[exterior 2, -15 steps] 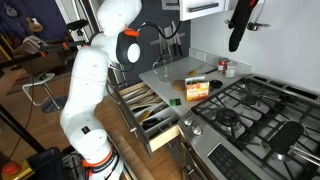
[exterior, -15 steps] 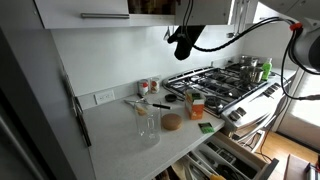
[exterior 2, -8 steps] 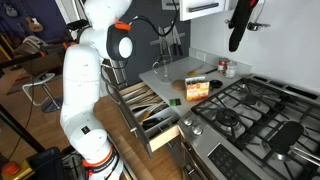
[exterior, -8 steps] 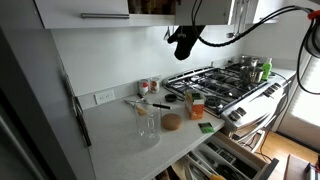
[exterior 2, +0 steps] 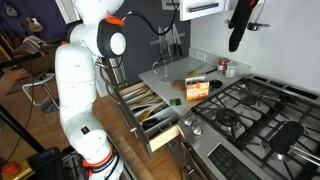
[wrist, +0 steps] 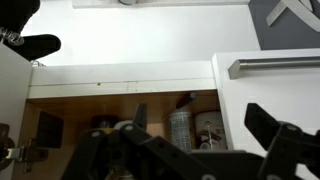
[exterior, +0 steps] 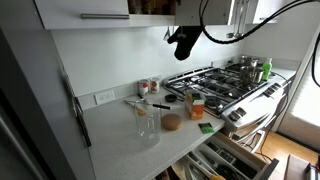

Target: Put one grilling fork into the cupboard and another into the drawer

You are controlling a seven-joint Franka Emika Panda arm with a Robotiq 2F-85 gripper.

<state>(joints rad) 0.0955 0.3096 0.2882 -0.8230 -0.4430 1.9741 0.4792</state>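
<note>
My gripper (exterior: pixel 185 42) hangs high in front of the cupboard (exterior: pixel 85 12). In the wrist view its fingers (wrist: pixel 197 112) are spread open and empty before the open cupboard bay (wrist: pixel 120 95). A thin dark handle (wrist: pixel 188 98) leans over a can (wrist: pixel 180 130) inside; I cannot tell if it is a fork. The closed door (wrist: pixel 265 90) with its steel bar handle (wrist: pixel 275 67) is to the right. One grilling fork (exterior: pixel 142 103) lies on the counter. The drawer (exterior 2: pixel 150 108) stands open.
On the counter are a glass jar (exterior: pixel 147 122), a round wooden lid (exterior: pixel 172 122), a small box (exterior: pixel 195 105) and spice jars (exterior: pixel 150 87). The gas stove (exterior: pixel 225 78) carries a pot (exterior: pixel 252 68). A fridge handle (exterior: pixel 78 115) is nearby.
The arm's elbow and upper links have swung, while the gripper stays at almost the same spot in front of the cupboard. Nothing on the counter has moved.
</note>
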